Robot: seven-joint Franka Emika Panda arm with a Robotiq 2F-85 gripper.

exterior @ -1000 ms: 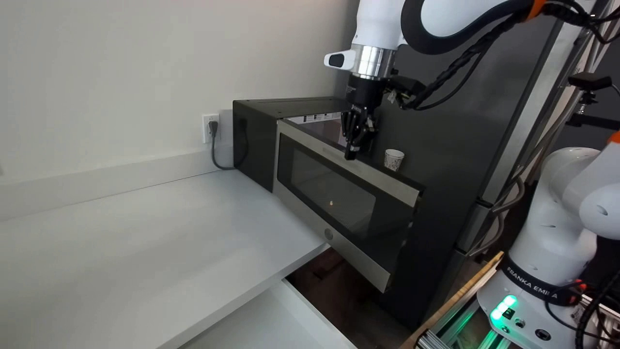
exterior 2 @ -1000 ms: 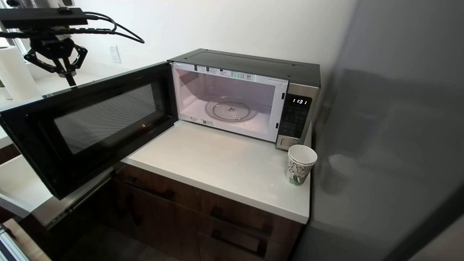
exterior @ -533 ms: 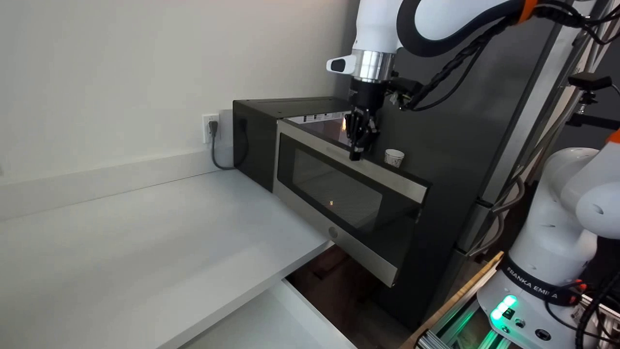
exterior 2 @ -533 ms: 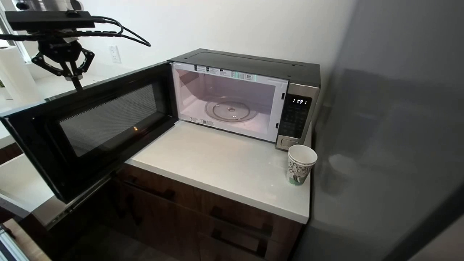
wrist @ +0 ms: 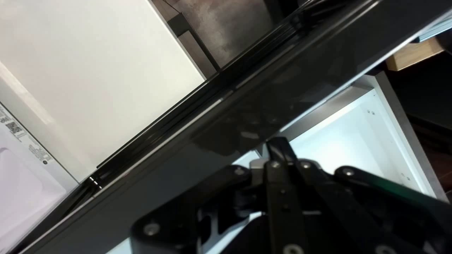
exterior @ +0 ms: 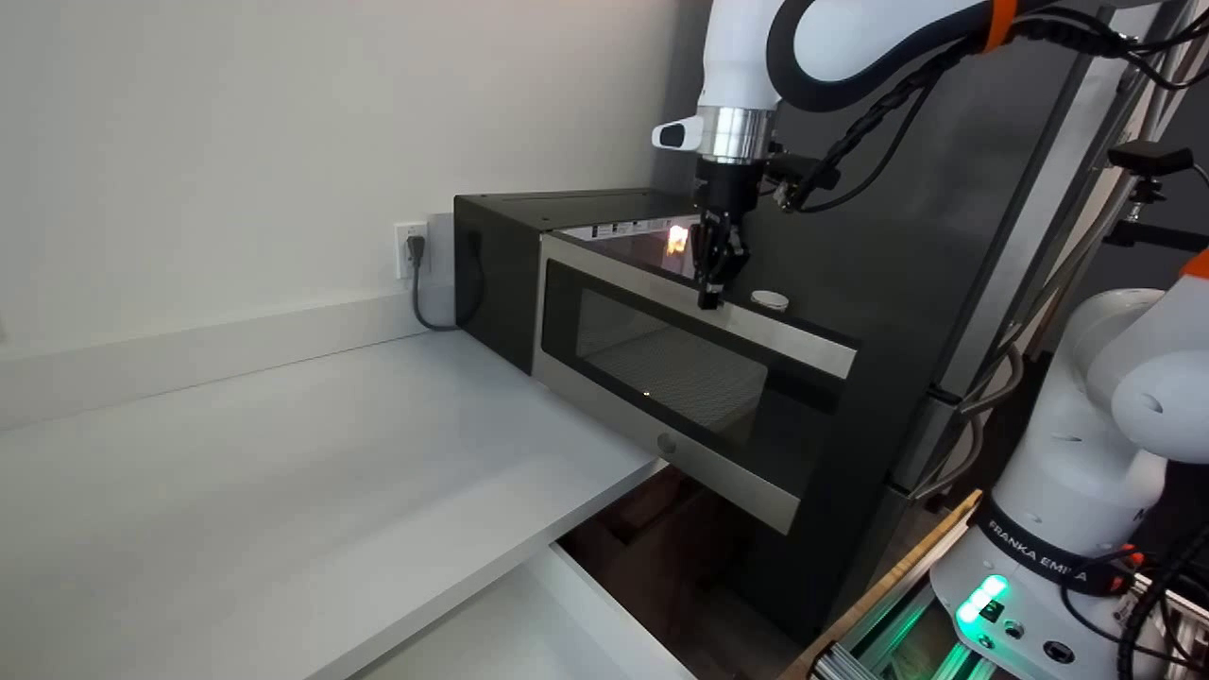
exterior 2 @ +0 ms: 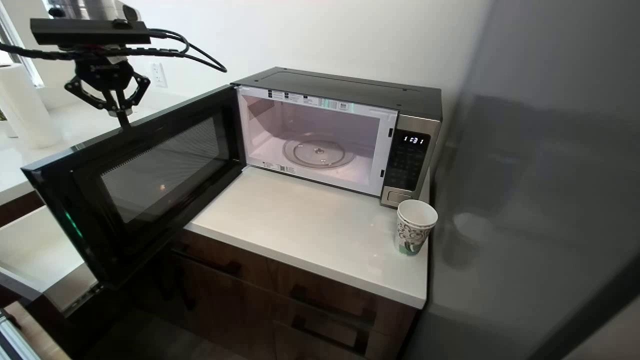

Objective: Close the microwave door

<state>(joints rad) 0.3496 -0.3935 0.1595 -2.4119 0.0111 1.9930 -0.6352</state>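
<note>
The microwave [exterior: 501, 274] stands on the counter against the wall, and its lit inside shows in an exterior view [exterior 2: 345, 82]. The microwave door [exterior: 671, 364] is wide open, hinged at the left of the cavity; its dark inner face [exterior 2: 160, 167] faces the room. My gripper [exterior: 708, 300] points down at the outer side of the door near its top edge, its closed fingertips seeming to touch it. In the other exterior view the gripper [exterior 2: 124, 120] is partly behind the door. The wrist view shows the fingertips [wrist: 280, 144] together, nothing between them, beside the door's top edge [wrist: 197, 148].
Stacked paper cups [exterior 2: 416, 227] stand at the right front of the counter [exterior 2: 300, 215], beside a large grey appliance [exterior 2: 525, 150]. An open white drawer [exterior: 604, 604] juts out below the door. A power cord [exterior: 416, 293] runs to the wall outlet.
The door has swung partway toward the microwave body. My gripper has moved with it along the outer side, still shut, and covers more of the door's top edge region. The cups have not moved.
</note>
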